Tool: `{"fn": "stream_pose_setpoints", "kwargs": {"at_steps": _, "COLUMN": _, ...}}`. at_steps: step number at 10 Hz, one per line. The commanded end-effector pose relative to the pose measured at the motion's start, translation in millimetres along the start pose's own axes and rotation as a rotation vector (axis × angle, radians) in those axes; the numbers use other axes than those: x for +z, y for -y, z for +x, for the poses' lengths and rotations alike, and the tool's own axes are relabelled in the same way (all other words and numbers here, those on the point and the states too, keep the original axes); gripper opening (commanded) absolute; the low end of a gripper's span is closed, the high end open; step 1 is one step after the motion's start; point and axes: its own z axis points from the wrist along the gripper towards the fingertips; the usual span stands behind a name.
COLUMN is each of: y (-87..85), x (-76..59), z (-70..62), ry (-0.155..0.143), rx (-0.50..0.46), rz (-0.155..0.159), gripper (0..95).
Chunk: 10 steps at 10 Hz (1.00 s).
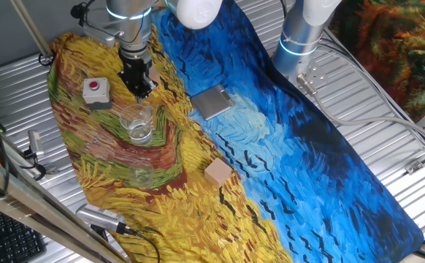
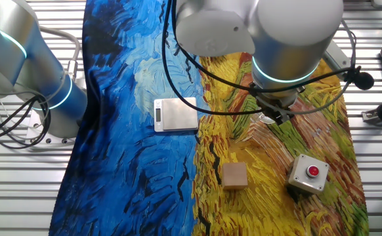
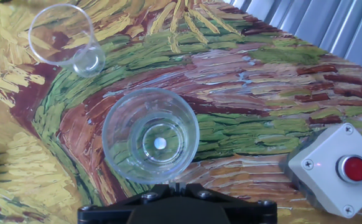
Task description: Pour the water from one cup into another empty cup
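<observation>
The gripper (image 1: 141, 89) holds the big cup (image 1: 137, 122) upright over the painted cloth (image 1: 285, 146). In the hand view the big cup (image 3: 150, 135) sits right in front of the gripper's black body, a glint at its base, perhaps the water, though that is hard to tell. The fingers there are closed on the big cup's rim. The small cup (image 3: 64, 37) stands beyond, apart. A grey box with a red button (image 3: 334, 168) lies near.
</observation>
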Motion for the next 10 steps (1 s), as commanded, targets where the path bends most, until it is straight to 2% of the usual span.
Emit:
{"fn": "stream_pose_setpoints", "kwargs": {"at_steps": 1, "y": -0.2, "x": 0.8, "z": -0.2, "ry": 0.005, "rx": -0.012, "rz": 0.000, "gripper": 0.0}}
{"fn": "stream_pose_setpoints", "kwargs": {"at_steps": 7, "y": 0.3, "x": 5.5, "z": 0.1, "ry": 0.010, "rx": -0.045, "rz": -0.004, "gripper": 0.0}}
{"fn": "stream_pose_setpoints", "kwargs": {"at_steps": 9, "y": 0.2, "x": 5.5, "z": 0.1, "ry": 0.010, "rx": -0.060, "rz": -0.003, "gripper": 38.0}}
{"fn": "stream_pose_setpoints", "kwargs": {"at_steps": 10, "y": 0.2, "x": 5.5, "z": 0.1, "ry": 0.011, "rx": -0.065, "rz": -0.002, "gripper": 38.0}}
